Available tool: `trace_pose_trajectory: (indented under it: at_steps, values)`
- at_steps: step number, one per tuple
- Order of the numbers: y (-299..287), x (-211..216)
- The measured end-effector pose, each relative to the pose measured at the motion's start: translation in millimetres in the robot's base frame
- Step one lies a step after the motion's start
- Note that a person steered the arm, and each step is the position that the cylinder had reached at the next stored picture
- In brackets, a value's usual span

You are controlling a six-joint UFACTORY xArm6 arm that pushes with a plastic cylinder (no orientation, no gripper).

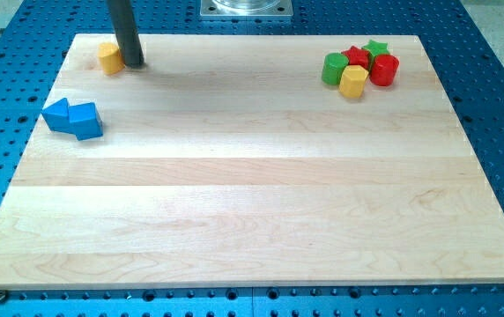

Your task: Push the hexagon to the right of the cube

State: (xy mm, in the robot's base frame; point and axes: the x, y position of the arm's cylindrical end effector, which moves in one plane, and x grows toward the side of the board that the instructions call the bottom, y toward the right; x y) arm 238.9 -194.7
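My tip (pixel 134 63) rests on the wooden board (pixel 252 211) near the view's top left corner. It touches the right side of a small yellow block (pixel 108 58), which looks rounded. Below and left of it, near the board's left edge, a blue cube (pixel 85 121) sits against the right side of a second blue block (pixel 56 114), whose shape I cannot make out. My tip is above and to the right of the blue pair and apart from them.
A tight cluster sits at the view's top right: a green rounded block (pixel 334 69), a red block (pixel 356 58), a green star (pixel 375 47), a red rounded block (pixel 384 70) and a yellow block (pixel 352 82). A blue perforated table (pixel 499 106) surrounds the board.
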Motion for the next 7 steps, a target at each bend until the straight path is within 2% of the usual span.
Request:
trace_pose_trajectory:
  at_steps: [2,3,4,5,6,7]
  values:
    - [-34,-8]
    - [-47,81]
    - [-43,89]
    - [43,62]
    - [171,58]
    - [279,129]
